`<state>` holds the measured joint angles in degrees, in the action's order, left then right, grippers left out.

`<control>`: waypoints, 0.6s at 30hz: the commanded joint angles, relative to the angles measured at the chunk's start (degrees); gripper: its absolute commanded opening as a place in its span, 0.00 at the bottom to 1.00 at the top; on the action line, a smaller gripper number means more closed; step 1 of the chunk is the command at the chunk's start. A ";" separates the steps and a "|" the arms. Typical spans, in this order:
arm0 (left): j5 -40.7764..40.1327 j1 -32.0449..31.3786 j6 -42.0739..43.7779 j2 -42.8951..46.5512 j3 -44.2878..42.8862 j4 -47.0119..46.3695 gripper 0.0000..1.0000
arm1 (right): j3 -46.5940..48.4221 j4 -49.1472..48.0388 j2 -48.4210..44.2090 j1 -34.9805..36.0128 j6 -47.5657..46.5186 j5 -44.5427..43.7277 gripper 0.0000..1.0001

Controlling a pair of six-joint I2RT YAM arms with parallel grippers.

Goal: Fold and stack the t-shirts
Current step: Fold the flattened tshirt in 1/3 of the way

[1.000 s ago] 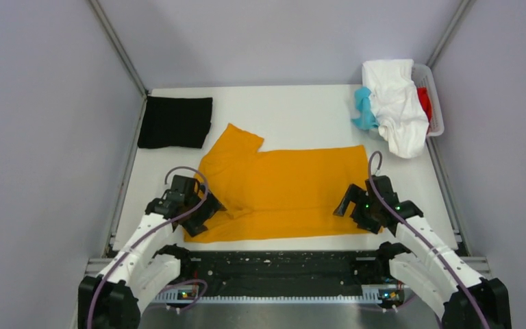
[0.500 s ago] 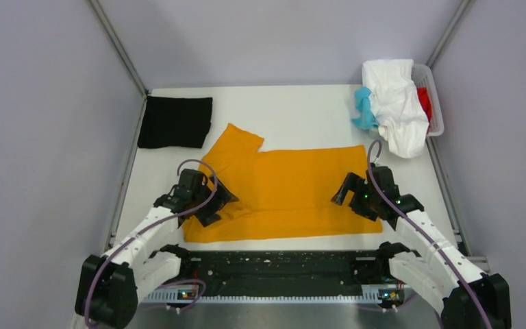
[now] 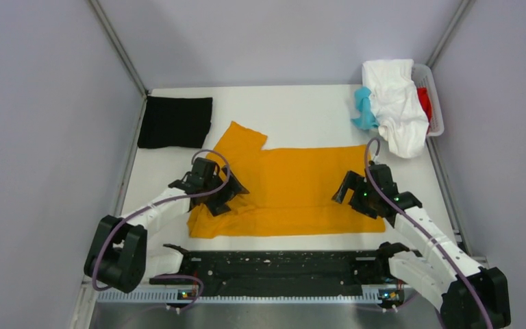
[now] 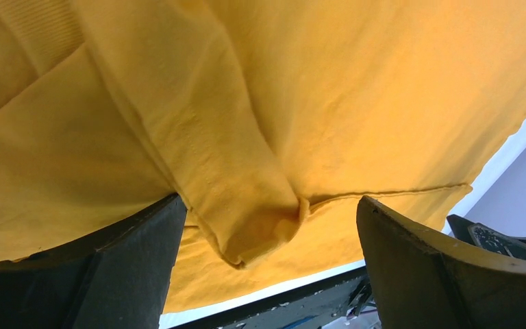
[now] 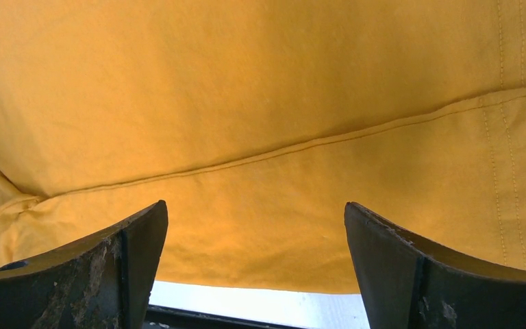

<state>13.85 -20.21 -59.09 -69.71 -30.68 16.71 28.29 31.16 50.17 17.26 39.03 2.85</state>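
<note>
A mustard-orange t-shirt (image 3: 294,188) lies spread across the middle of the table, one sleeve pointing to the back left. A black t-shirt (image 3: 175,121) sits folded at the back left corner. My left gripper (image 3: 229,197) rests open on the orange shirt's left part. In the left wrist view (image 4: 267,253) a folded sleeve end (image 4: 253,219) lies between its fingers. My right gripper (image 3: 348,197) stands open over the shirt's right near part. In the right wrist view (image 5: 255,233) a hem seam (image 5: 329,140) crosses above the gap between its fingers.
A white basket (image 3: 437,103) at the back right holds a white shirt (image 3: 397,103), a teal one (image 3: 364,110) and a red one (image 3: 424,103), the white one hanging over its rim. A black rail (image 3: 281,264) runs along the near table edge. Grey walls enclose the table.
My left gripper has moved away from me and to the right, onto the orange shirt's left part. My right gripper has edged slightly farther over the shirt. Both have stayed open.
</note>
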 commanded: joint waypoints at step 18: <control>0.49 -1.65 5.73 -9.29 -10.48 -5.95 0.99 | 4.15 0.51 -2.92 0.64 -1.29 -6.28 0.99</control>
<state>14.74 -21.56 -55.77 -77.58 -36.38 14.55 28.47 31.73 49.19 17.26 38.57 -1.02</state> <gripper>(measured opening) 0.986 0.985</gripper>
